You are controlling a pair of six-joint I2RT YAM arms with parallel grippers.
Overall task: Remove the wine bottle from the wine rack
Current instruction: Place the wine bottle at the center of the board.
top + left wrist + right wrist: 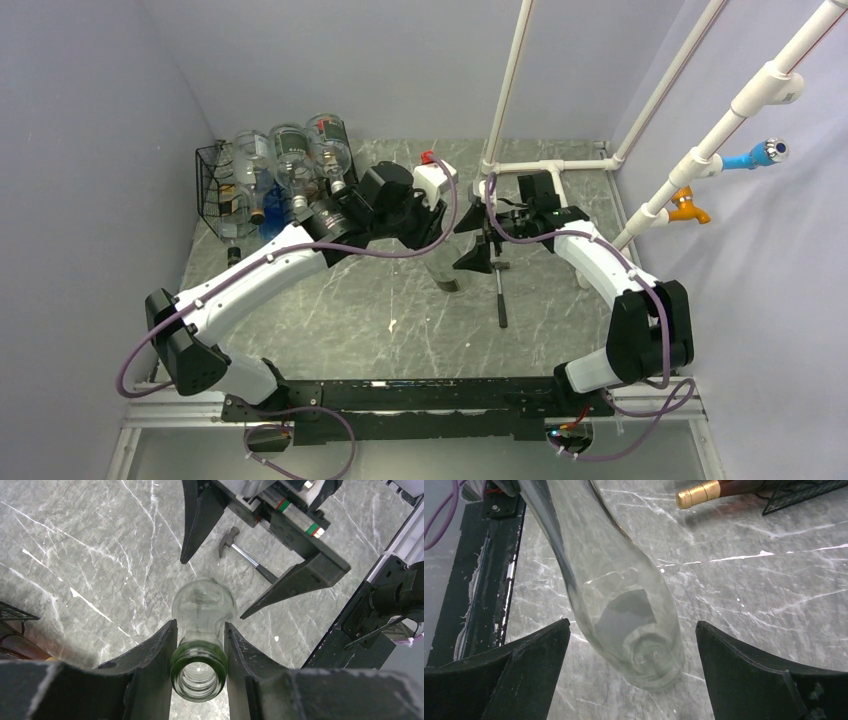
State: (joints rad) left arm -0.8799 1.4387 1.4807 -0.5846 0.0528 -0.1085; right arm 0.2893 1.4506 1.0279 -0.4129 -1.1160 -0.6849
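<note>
Bright, even light from above leaves only faint, soft-edged shadows on the table [75, 555] around the wine bottle [202, 602]. Its glass carries pale highlights, and in the wrist views the foreground below it looks slightly soft.

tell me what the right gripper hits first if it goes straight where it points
The clear wine bottle: its lower body lies right ahead, between the open fingers of the right gripper, with the left gripper shut on its neck. Beyond it is the table, though depth is unclear.

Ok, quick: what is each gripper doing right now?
Left gripper: closed on the neck of the wine bottle.
Right gripper: open, fingers either side of its base.
</note>
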